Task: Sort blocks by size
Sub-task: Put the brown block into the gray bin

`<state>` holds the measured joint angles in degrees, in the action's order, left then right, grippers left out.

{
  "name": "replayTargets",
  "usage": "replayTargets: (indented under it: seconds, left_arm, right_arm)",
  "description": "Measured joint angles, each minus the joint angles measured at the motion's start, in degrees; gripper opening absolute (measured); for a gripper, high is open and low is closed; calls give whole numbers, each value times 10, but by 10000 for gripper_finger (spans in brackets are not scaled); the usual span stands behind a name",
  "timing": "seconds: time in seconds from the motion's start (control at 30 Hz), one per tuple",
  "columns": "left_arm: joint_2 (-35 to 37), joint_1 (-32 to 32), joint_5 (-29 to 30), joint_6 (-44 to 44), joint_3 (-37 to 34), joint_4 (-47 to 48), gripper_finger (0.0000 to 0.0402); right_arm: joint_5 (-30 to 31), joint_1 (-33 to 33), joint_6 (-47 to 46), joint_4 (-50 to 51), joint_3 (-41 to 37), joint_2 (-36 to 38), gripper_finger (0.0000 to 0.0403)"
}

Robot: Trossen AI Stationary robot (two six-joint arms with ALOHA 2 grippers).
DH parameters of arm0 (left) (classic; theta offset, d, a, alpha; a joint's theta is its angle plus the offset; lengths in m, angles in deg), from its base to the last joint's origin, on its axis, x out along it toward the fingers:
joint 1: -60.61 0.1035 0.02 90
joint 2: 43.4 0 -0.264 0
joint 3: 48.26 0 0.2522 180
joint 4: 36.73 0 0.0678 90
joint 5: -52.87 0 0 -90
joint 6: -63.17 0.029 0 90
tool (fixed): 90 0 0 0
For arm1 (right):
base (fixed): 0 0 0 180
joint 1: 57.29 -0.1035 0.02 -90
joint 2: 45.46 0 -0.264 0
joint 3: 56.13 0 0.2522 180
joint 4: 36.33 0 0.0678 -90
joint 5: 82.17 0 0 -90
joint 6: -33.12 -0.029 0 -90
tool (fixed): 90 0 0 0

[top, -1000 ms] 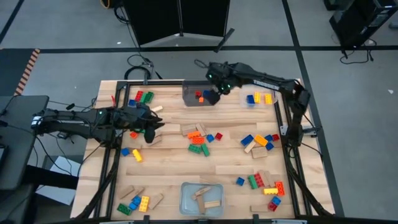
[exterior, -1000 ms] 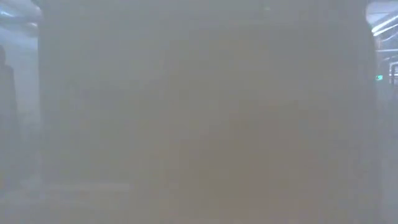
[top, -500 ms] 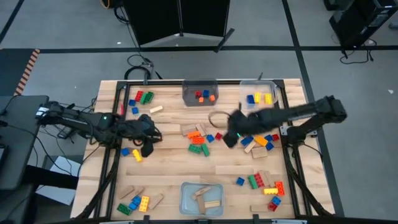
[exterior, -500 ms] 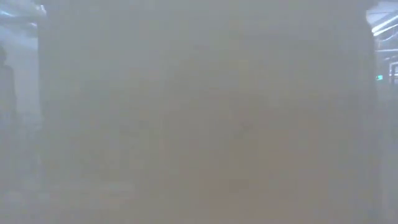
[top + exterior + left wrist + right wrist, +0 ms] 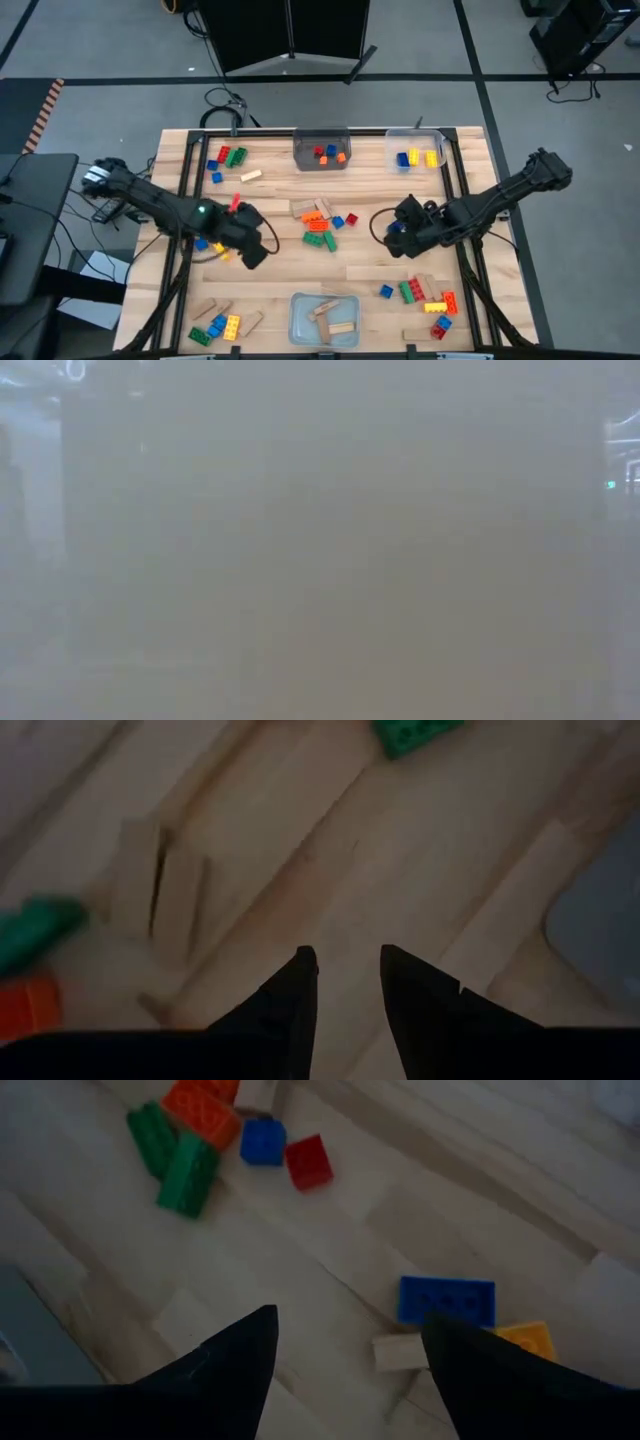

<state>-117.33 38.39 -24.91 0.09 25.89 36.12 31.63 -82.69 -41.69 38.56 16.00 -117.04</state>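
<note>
A pale wooden tabletop [image 5: 290, 260] on a grey floor carries scattered toy bricks and wooden blocks, with three clear bins at its edges. The right tool [image 5: 345, 1342] hangs well above the right-centre of the tabletop, fingers spread wide with nothing between them. Just ahead of it lies a blue brick [image 5: 446, 1300], its long axis running across the line of the fingers, with a small tan block [image 5: 400, 1351] and a yellow brick [image 5: 522, 1338] touching or nearly touching it; this cluster looks like the next pick, and the right arm is clearly the nearer one. Farther out sit a red brick [image 5: 307, 1161] and a green and orange clump [image 5: 185, 1140]. The left tool [image 5: 347, 982] hovers over bare wood at left-centre, fingers narrowly parted and empty, with wooden blocks [image 5: 165, 885] off to one side.
</note>
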Motion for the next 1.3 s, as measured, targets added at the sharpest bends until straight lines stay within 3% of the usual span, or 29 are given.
replayTargets:
  seconds: [0.4, 0.63, 0.83, 0.93, 1.17, 1.3]
  left_arm:
    - [-49, -171, 63, -319, 24, -52, 121]
    - [-53, -240, 57, -486, -1, -49, 121]
    - [-53, -262, 7, -511, -27, -57, 121]
    - [-53, -266, 7, -511, -44, -74, 121]
    - [-63, -266, 20, -506, -94, -220, 129]
    - [-91, -265, 32, -511, -107, -237, 146]
  right_arm:
    - [-13, -56, 73, 39, 0, 2, 262]
    - [-14, -64, 111, 39, 0, 2, 263]
    - [-14, -64, 120, 39, 0, 1, 261]
    - [-14, -64, 120, 38, 0, 1, 260]
    - [-12, -64, 117, 36, 0, 1, 263]
    - [-11, -64, 115, 30, 0, 1, 262]
